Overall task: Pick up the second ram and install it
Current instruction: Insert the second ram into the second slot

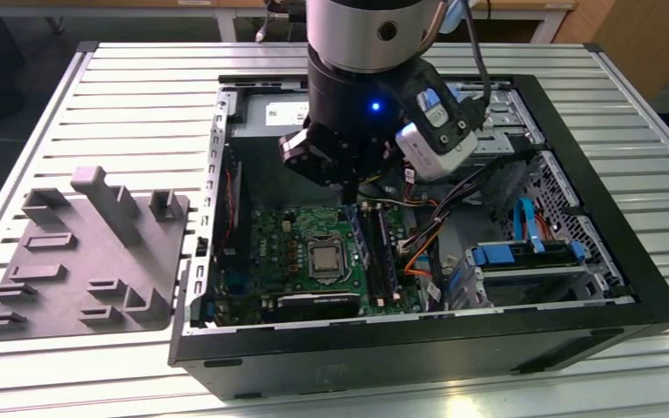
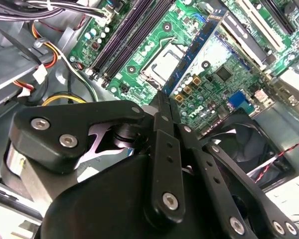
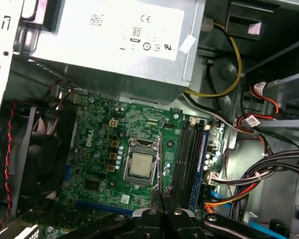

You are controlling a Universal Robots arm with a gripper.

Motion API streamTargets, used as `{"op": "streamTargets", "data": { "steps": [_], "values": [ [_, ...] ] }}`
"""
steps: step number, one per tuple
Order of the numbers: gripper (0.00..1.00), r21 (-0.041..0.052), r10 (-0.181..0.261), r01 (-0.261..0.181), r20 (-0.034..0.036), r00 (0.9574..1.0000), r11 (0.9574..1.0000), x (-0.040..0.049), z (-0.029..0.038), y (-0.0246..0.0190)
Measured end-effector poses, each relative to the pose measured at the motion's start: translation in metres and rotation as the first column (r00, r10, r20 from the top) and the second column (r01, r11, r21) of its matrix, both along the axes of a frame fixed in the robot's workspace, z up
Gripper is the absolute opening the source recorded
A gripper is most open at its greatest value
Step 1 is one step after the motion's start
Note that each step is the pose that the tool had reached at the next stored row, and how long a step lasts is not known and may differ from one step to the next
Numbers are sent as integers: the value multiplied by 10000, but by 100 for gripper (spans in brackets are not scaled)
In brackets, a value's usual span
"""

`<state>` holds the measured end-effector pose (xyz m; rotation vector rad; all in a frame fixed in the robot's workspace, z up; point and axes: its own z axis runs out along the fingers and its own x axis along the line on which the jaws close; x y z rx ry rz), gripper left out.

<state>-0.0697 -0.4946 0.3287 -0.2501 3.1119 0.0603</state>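
My gripper (image 1: 348, 187) hangs inside the open computer case (image 1: 613, 261), shut on the second ram (image 1: 354, 228). The second ram (image 2: 197, 50) is a thin dark-blue stick that reaches out from the closed fingertips over the green motherboard (image 2: 224, 74). In the first wrist view the second ram (image 3: 160, 164) is seen edge-on, above the board between the processor socket (image 3: 139, 166) and the long black memory slots (image 3: 187, 159). It is held clear of the slots. Another blue stick (image 3: 202, 154) lies along the slot farthest from the socket.
A grey holder tray (image 1: 79, 252) lies on the slatted table at the exterior view's left. Inside the case are the power supply (image 3: 114, 35), a black fan (image 3: 35, 149), bundles of cables (image 3: 259, 174) beside the slots, and a drive cage (image 1: 521, 257).
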Motion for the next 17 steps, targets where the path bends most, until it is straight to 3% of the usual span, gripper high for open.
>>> {"op": "streamTargets", "data": {
  "steps": [11,17],
  "values": [
    [12,0,-672,672,0,9977,9977,3,0,0],
    [12,0,-1050,1050,0,9945,9945,3,-2,0]
  ]
}}
